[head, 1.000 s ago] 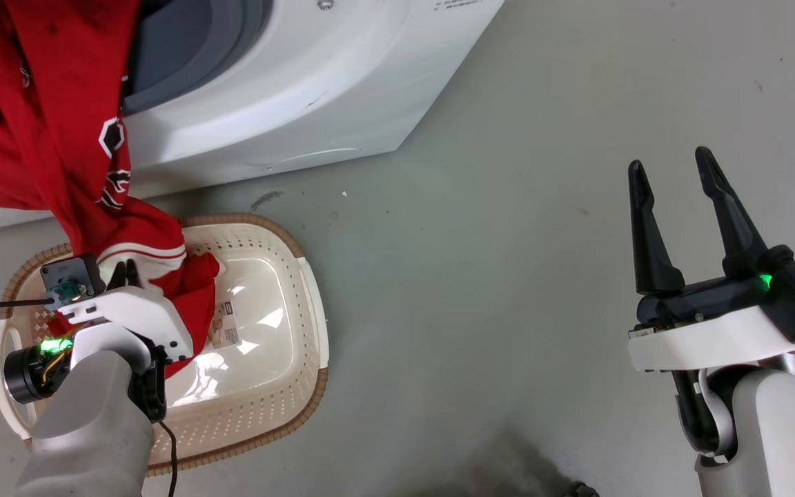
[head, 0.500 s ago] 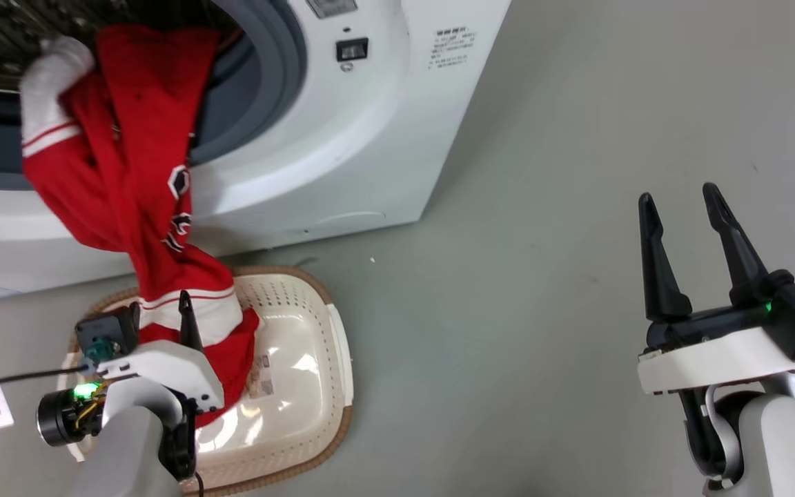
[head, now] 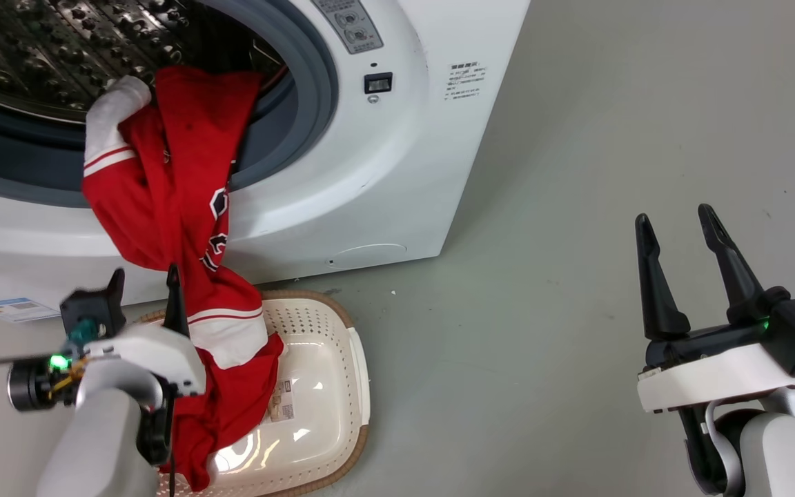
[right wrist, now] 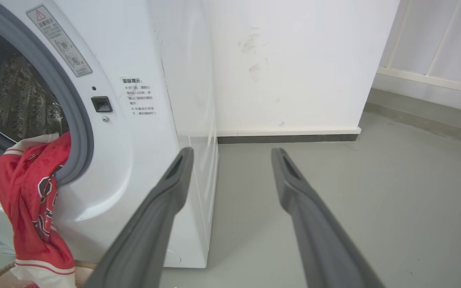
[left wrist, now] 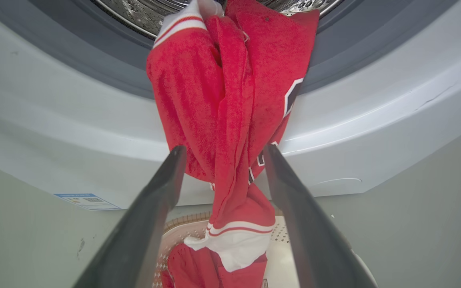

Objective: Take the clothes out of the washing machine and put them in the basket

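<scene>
The clothes point(head: 177, 193) are red fabric with white panels and dark diamond marks. They hang out of the white washing machine's point(head: 370, 172) grey-rimmed porthole, and their lower end lies in the cream basket point(head: 357, 359) on the floor below. My left gripper point(head: 143, 290) stands open just left of the hanging fabric, holding nothing. In the left wrist view the clothes point(left wrist: 214, 100) hang beyond the spread fingers point(left wrist: 166, 188), over the basket point(left wrist: 174, 226). My right gripper point(head: 673, 219) is open and empty, far right over bare floor. The right wrist view shows the washing machine point(right wrist: 142, 160) and the clothes point(right wrist: 26, 188).
The steel drum point(head: 59, 55) shows behind the fabric. A blue-and-white sticker point(head: 11, 308) sits low on the washer's front. A white wall with a dark skirting point(right wrist: 286, 139) stands behind the machine. Grey floor point(head: 542, 310) stretches between the basket and my right arm.
The head camera has tilted up, so more of the washer and drum shows. My left gripper has opened off the red fabric and stands beside it. The right gripper has stayed open.
</scene>
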You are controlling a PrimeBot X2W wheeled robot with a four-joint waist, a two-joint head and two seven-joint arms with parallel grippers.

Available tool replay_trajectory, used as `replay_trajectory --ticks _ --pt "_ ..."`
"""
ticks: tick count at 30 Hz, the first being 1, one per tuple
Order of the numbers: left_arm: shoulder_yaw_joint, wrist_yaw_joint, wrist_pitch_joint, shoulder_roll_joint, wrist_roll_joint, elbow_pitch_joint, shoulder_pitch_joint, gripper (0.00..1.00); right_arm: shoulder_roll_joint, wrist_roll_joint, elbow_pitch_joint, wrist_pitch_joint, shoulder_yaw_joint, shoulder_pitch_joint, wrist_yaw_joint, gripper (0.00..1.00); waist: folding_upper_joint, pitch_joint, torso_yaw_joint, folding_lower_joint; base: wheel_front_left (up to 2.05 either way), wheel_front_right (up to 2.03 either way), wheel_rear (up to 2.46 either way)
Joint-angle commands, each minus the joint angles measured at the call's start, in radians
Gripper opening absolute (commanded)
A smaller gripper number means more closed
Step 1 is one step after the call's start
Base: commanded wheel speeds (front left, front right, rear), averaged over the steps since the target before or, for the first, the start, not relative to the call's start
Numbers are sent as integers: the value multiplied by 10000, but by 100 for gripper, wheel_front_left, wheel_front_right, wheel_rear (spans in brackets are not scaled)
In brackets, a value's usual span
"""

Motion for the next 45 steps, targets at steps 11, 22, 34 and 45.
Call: replay_trajectory --ticks 11,22,34,45 --pt "-148 -868 2095 828 -351 1228 -1411 100 -2 319 312 -250 217 -85 -7 100 0 428 -712 1 0 0 0" --pt "-149 -961 2430 1196 -473 2453 -2505 100 0 524 653 -524 381 -322 -7 100 0 904 -1231 1 0 0 0" --pt "-129 -864 2227 1476 -501 3388 -3532 100 0 591 864 -671 415 -520 -7 100 0 1231 -1426 1 0 0 0" --pt "-237 -944 1823 1448 -587 4118 -3990 0 0 573 956 -704 407 -584 -7 100 0 1283 -1434 1 0 0 0"
